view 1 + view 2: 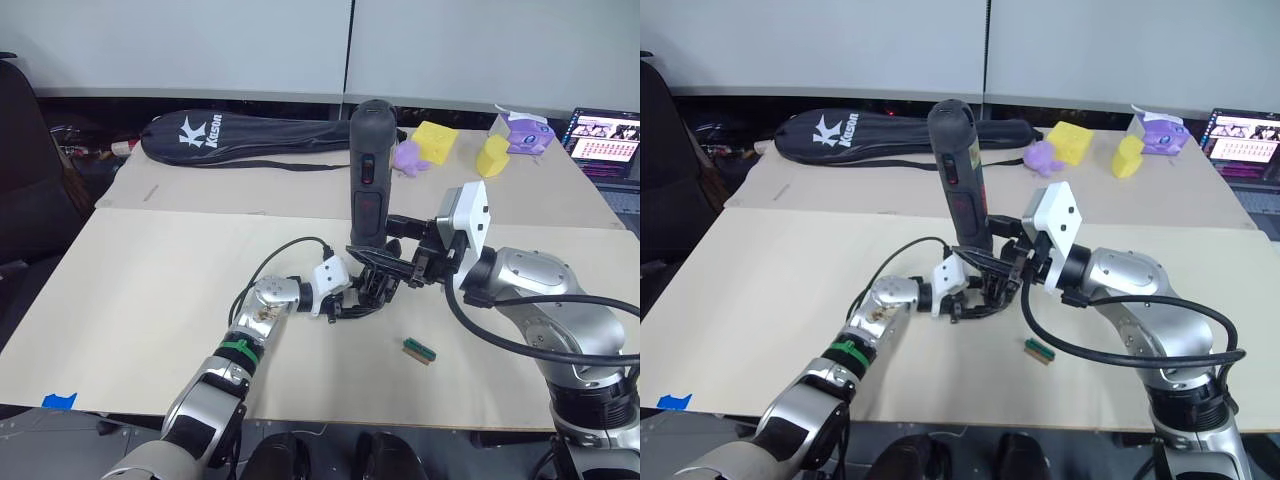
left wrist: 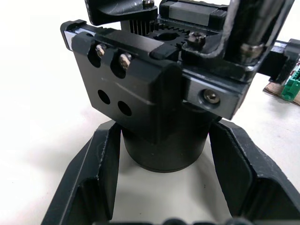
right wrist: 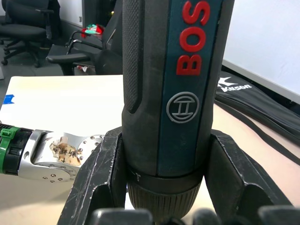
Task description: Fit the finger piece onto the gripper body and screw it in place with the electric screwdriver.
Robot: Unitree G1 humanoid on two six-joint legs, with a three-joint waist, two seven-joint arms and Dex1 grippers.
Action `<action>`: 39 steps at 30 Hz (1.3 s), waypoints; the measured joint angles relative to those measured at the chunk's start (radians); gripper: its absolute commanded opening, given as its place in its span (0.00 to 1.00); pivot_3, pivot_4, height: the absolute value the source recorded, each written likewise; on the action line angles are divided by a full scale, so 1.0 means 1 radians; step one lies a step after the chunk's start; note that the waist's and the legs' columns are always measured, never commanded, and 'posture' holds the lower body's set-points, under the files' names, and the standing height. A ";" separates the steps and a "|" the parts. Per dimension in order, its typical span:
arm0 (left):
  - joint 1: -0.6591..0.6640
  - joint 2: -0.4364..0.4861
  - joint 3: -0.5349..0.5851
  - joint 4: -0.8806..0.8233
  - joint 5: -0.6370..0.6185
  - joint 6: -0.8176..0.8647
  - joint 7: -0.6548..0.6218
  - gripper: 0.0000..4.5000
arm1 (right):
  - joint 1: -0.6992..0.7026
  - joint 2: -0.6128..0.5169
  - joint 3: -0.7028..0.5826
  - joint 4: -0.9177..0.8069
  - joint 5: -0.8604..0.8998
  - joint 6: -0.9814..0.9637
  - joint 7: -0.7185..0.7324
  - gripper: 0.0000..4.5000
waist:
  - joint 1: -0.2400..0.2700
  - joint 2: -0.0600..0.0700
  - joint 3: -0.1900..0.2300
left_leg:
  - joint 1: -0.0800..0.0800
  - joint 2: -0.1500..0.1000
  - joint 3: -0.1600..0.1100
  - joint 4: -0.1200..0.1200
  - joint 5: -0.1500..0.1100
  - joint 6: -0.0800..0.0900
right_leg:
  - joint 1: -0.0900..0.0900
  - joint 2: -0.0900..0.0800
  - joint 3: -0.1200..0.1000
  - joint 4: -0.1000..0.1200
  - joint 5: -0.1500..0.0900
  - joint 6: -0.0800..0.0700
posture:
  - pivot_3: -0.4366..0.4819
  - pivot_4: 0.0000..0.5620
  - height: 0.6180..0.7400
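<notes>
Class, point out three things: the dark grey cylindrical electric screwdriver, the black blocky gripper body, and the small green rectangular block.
Dark grey cylindrical electric screwdriver (image 1: 368, 170), left eye view, mid-barrel.
Black blocky gripper body (image 2: 140, 93), left wrist view, front face.
Small green rectangular block (image 1: 420, 350), left eye view, its middle.

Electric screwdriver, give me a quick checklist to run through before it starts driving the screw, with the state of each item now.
1. Right tool shut on the electric screwdriver: ok.
2. Screwdriver upright over the gripper body: ok.
3. Left tool shut on the gripper body's round base: ok.
4. Bit seated in a screw head: cannot tell, hidden behind the linkages.
5. Finger piece fitted on the body: cannot tell.
6. Green block apart from the work: ok.
</notes>
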State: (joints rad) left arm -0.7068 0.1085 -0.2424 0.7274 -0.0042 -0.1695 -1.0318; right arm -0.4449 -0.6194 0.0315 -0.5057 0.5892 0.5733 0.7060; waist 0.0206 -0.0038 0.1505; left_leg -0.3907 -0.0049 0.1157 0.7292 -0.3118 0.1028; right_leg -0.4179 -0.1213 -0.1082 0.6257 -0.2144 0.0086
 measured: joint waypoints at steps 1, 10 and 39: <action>-0.001 0.000 0.000 0.002 0.000 -0.001 0.000 0.51 | 0.001 0.000 0.000 0.001 0.000 -0.001 -0.001 0.43 | 0.000 0.000 0.000 | 0.000 0.000 0.000 0.000 0.000 0.000 | 0.000 0.000 0.000 0.000 0.000 0.000 | 0.48 0.27 1.00; -0.005 0.000 0.000 0.013 0.001 -0.003 0.000 0.51 | 0.024 0.004 -0.005 0.003 -0.001 -0.025 -0.016 0.43 | 0.003 0.000 -0.001 | 0.001 0.000 0.000 0.000 0.000 0.000 | 0.001 -0.001 0.000 0.000 0.000 0.000 | 0.48 0.27 1.00; -0.015 0.017 0.016 -0.023 -0.033 -0.006 -0.024 0.62 | -0.085 -0.016 -0.082 -0.066 0.158 0.149 -0.095 0.43 | -0.003 0.000 0.001 | -0.015 0.000 0.000 -0.001 0.000 0.001 | -0.009 0.008 -0.017 -0.001 0.001 0.000 | 0.48 0.27 1.00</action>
State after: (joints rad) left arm -0.7216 0.1252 -0.2264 0.7048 -0.0376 -0.1756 -1.0555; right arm -0.5302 -0.6353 -0.0509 -0.5720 0.7475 0.7220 0.6107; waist 0.0174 -0.0036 0.1520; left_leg -0.4056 -0.0051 0.1154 0.7286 -0.3118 0.1037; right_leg -0.4273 -0.1133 -0.1248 0.6252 -0.2132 0.0087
